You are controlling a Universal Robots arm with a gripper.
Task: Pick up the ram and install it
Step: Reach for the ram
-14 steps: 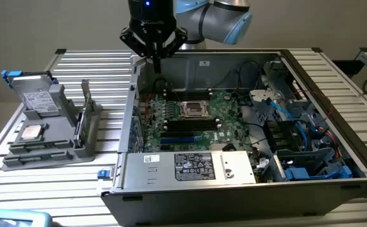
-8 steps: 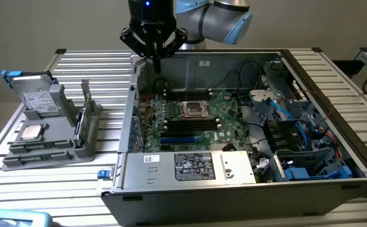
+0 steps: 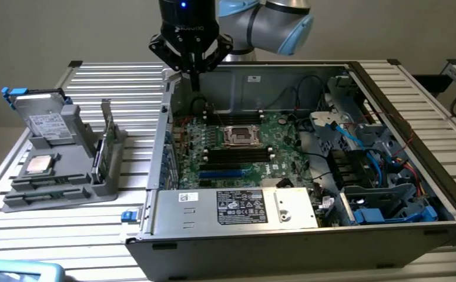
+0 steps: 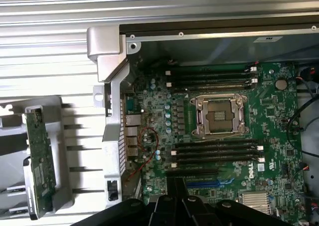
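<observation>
Jaws shut, empty — ram (image 4: 41, 161), well aside in its holder (image 3: 59, 197), looks light, stiff, fragile — grip the edges.

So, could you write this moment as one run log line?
gripper: shut, holds nothing | place: over the computer case | ram: standing in the grey holder, not yet picked

Gripper (image 3: 194, 81): fingers pinched together, holding nothing, hanging over the case's eleven o'clock corner.
Ram (image 3: 109, 136): upright on edge in the grey holder (image 3: 56, 191), at nine o'clock of the case, well apart from the gripper.
Case (image 3: 212, 241): lying open on the slatted table (image 3: 47, 241), motherboard (image 3: 279, 132) in plain sight.
Drive (image 3: 44, 114): blue tabs, at the holder's twelve o'clock end.
Processor chip (image 3: 40, 165): flat on the holder, twelve o'clock of the ram.
</observation>
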